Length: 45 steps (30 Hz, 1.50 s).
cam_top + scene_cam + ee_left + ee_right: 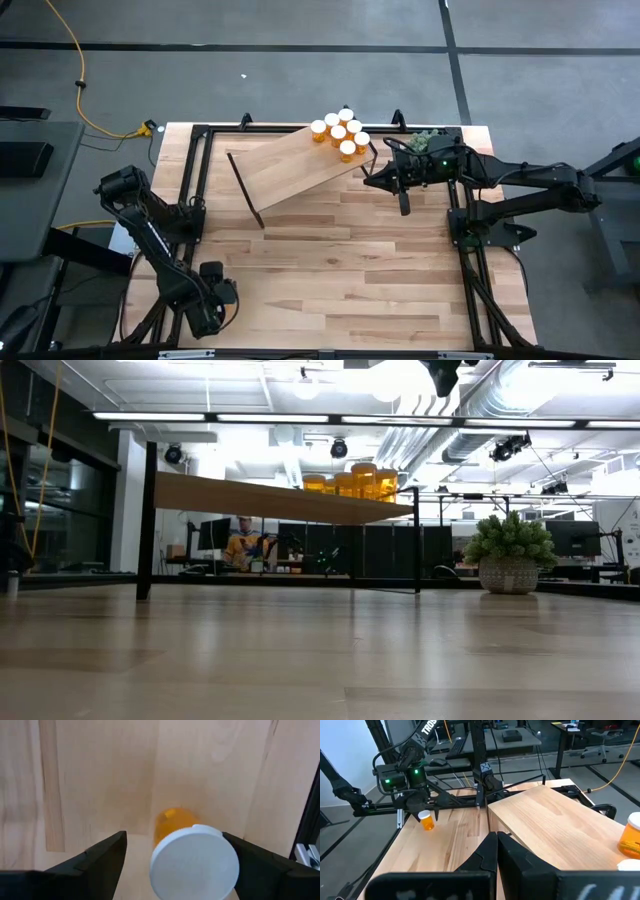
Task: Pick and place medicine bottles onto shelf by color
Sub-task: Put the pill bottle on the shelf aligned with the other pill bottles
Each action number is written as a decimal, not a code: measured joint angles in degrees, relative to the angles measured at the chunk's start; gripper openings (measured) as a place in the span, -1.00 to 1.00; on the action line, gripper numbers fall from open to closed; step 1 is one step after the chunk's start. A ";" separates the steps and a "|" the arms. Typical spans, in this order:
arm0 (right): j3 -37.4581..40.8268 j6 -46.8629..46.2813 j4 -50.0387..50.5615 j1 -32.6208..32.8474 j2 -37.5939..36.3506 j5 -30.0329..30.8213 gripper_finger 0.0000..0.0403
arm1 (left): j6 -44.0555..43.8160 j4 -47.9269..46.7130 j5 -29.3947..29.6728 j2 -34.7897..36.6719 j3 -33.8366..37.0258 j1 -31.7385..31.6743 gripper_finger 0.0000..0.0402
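Note:
One orange medicine bottle with a white cap stands upright on the tabletop near its front left corner. My left gripper points straight down over it, open, with one finger on either side of the cap; the right wrist view shows the same bottle beneath it. In the high view my left gripper hides this bottle. Several more bottles stand together at the far right end of the shelf, a light-wood plank on black legs. My right gripper hangs shut near the shelf's right end, holding nothing.
A green ball-shaped plant in a pot stands at the far right of the table, behind my right arm. Black frame rails run along the table's left and right sides. Bare tabletop lies between the shelf and the near edge.

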<state>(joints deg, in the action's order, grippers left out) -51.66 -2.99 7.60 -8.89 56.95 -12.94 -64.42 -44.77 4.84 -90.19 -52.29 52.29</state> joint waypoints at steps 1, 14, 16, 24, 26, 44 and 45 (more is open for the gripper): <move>0.00 -0.01 0.01 0.01 0.00 -0.01 -1.00 | 0.04 0.02 0.07 0.00 0.00 0.00 0.49; 0.00 0.00 0.07 0.01 0.00 -0.01 -1.00 | 0.76 -1.05 -0.54 0.76 -0.24 0.02 -0.03; 0.00 0.00 0.08 -0.01 0.00 -0.01 -1.00 | 3.01 -1.61 -2.66 2.22 -1.12 -0.58 -0.07; 0.00 0.00 0.08 -0.01 0.00 0.93 -1.00 | 22.10 -15.73 -6.14 13.19 -13.60 -9.97 0.07; 0.00 -0.01 0.10 -0.01 -0.01 0.93 -1.00 | 28.77 -20.27 -5.12 15.30 -18.60 -14.43 0.08; 0.00 -2.53 0.62 0.01 -0.02 1.26 -1.00 | 64.43 -32.66 4.51 1.32 -46.36 -64.29 0.05; 0.00 -2.53 0.63 0.01 -0.01 2.17 -1.00 | 64.65 -31.27 4.61 -0.31 -46.68 -65.86 0.05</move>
<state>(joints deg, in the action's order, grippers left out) -51.66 -5.52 8.23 -8.88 56.94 -10.76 0.23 -76.05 9.45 -90.50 -98.97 -13.57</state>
